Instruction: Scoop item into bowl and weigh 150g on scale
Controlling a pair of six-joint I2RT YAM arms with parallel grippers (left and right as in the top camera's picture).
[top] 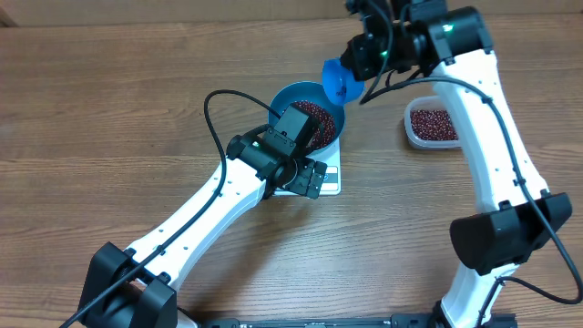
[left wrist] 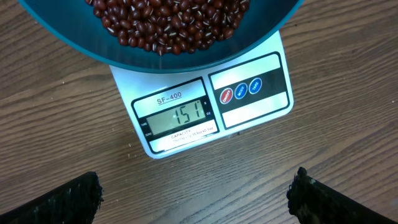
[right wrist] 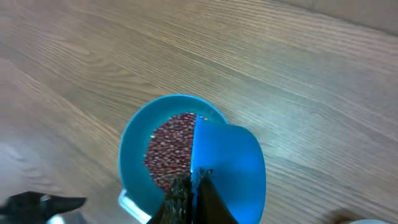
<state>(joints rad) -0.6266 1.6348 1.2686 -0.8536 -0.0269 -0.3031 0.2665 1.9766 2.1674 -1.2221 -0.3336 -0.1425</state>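
Observation:
The blue bowl (top: 290, 98) stands on the white scale (top: 331, 179) and holds a heap of red-brown beans (top: 316, 116). In the left wrist view the scale (left wrist: 249, 106) displays 151 under the bowl (left wrist: 124, 55) and its beans (left wrist: 174, 22). My left gripper (left wrist: 196, 199) hovers open over the front part of the scale, nothing between its fingers (left wrist: 68, 199). My right gripper (right wrist: 198, 180) is shut on the small blue scoop (right wrist: 230, 165), held tilted above the bowl's (right wrist: 134, 155) right rim. I cannot see what is inside the scoop (top: 342, 80).
A clear plastic tub (top: 432, 125) with more beans sits on the wooden table to the right of the bowl, under the right arm. The left arm's cable (top: 219, 109) loops over the table left of the bowl.

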